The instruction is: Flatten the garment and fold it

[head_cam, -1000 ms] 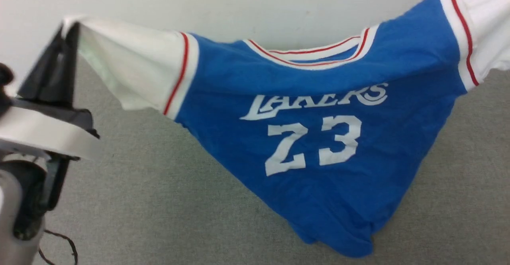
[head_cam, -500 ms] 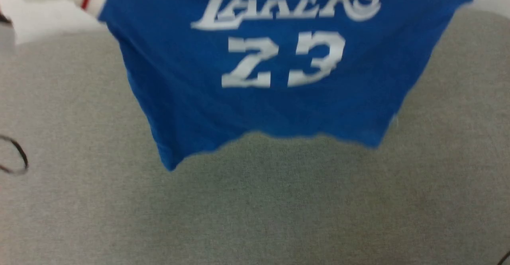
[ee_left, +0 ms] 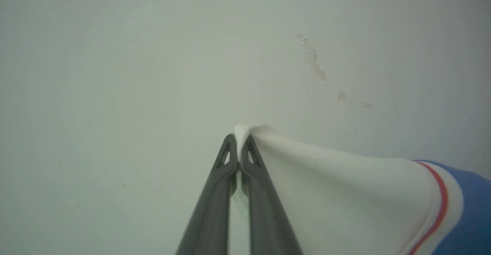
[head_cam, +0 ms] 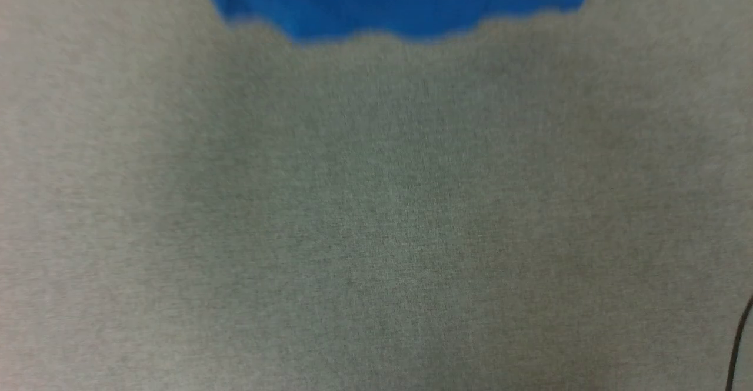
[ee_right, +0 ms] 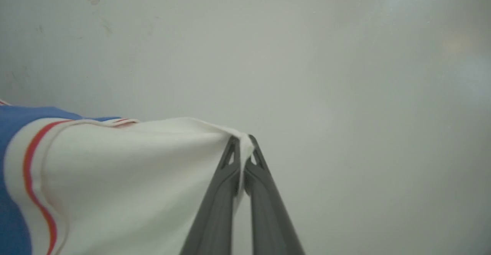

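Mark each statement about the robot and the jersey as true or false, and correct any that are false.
1. The left gripper is shut on a white sleeve of the garment. True.
2. The right gripper is open and holds nothing. False: it is shut on the garment's other white sleeve.
3. In the head view, the garment's blue lower edge shows along the top, with a grey surface lower in the picture. True.
4. The stripe between the white sleeve and the blue body is green. False: it is red.
5. A dark cable shows at the head view's lower left. False: it is at the lower right.
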